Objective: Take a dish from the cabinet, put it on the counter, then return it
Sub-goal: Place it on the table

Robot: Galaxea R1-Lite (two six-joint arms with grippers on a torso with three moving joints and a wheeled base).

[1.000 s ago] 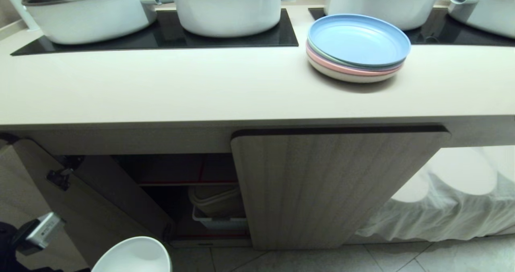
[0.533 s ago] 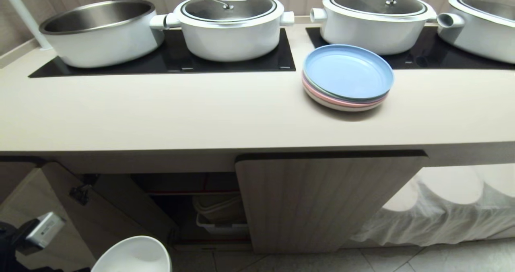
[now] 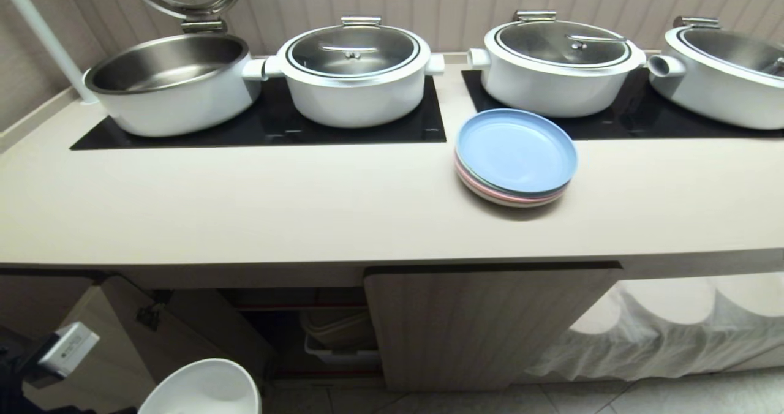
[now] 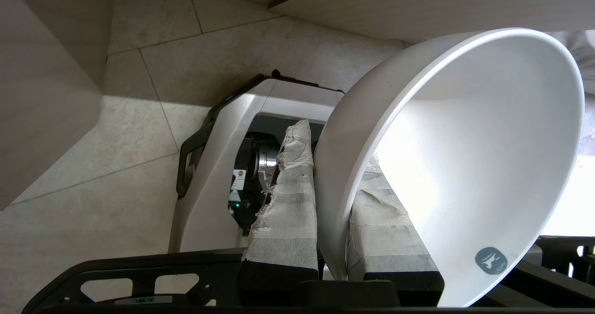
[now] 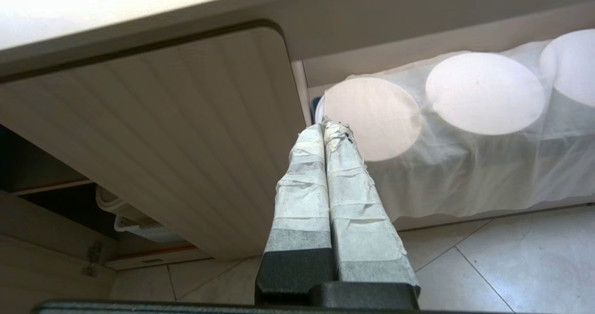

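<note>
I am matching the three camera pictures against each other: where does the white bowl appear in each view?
Head view: the white bowl sits at the bottom left edge, below the counter.
Left wrist view: it fills the right side, its wall pinched by the left gripper.
Right wrist view: not in it; only the shut right gripper.
Shared landmark: the ribbed cabinet door, also seen at.

Even overhead light; glare inside dish (image 4: 465, 165).

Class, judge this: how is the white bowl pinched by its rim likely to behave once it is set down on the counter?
The bowl looks glossy, so it may slip between the left gripper fingers. It looks like thin plastic: probably stiff and unlikely to chip. Set down on the flat counter, it would probably sit steady.
</note>
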